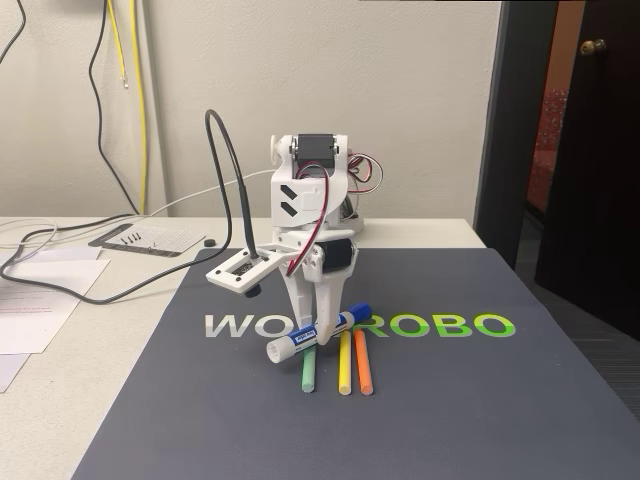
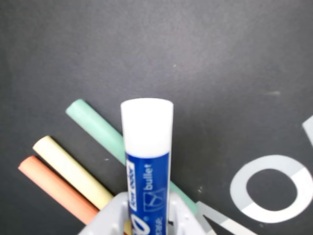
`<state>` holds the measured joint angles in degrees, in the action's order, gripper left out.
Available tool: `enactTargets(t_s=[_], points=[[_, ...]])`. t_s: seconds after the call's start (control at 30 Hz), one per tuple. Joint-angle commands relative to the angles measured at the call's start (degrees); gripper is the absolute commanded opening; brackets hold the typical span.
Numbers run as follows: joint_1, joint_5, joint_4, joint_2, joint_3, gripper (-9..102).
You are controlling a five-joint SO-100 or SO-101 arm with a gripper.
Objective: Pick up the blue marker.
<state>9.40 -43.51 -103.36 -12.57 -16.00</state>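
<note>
Where the tool [image 1: 318,333] closes around the blue marker [image 1: 318,334] in the fixed view, its white fingers cover the middle of the barrel, so the label shows there in part only. The marker is gripped and tilted, white end low at the left, blue cap higher at the right; whether the white end touches the mat [image 1: 480,420] cannot be told.

In the wrist view the marker [image 2: 146,142] rises from the bottom edge with its white end uppermost, and the cap end is cut off below the frame. The tool [image 2: 146,220] shows as pale plastic on both sides of the barrel. The marker hides part of the green stick [image 2: 98,127]; the yellow stick [image 2: 68,169] and orange stick [image 2: 54,188] run behind the tool's plastic.

In the fixed view, left to right, papers [image 1: 40,300] lie on the table [image 1: 60,420], well apart from the tool, and a black cable runs from the table up to the camera on the tool. The three sticks lie just below the marker, side by side. Right of them the mat is bare to its edge, near a dark door [image 1: 590,150].
</note>
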Motion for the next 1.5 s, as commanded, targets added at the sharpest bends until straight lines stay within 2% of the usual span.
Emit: enactTargets(t_s=[0.0, 0.3, 0.77, 1.1, 1.47], points=[[0.7, 2.55, 1.05, -2.11, -2.37, 0], [1.49, 15.38, 2.02, -8.7, -2.02, 0], [3.43, 35.95, -11.6, -25.75, -2.37, 0], [3.25, 52.12, -13.97, -38.14, -1.76, 0], [2.11, 54.49, -13.97, -59.85, 21.8, 0]])
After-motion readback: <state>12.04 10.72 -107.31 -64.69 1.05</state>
